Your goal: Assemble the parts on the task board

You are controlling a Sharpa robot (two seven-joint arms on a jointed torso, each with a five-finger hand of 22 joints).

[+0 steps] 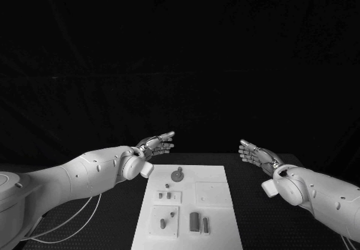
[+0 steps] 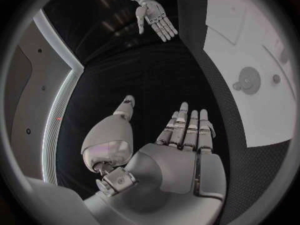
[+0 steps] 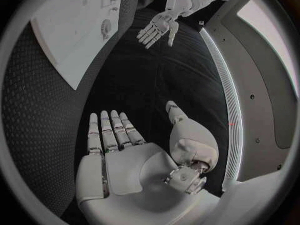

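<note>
Small grey parts (image 1: 194, 221) lie at the task board (image 1: 217, 174) near edge; both spread, empty hands, left hand (image 1: 154, 144) and right hand (image 1: 256, 154), should descend slowly

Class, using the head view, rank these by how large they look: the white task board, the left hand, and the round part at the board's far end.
1. Task board
2. Left hand
3. Round part

Readable text: none
Task board (image 1: 214, 177): white face, no legible lettering or numbers
Parts (image 1: 177, 175): no marks that can be read
Hands: no brand visible
</note>
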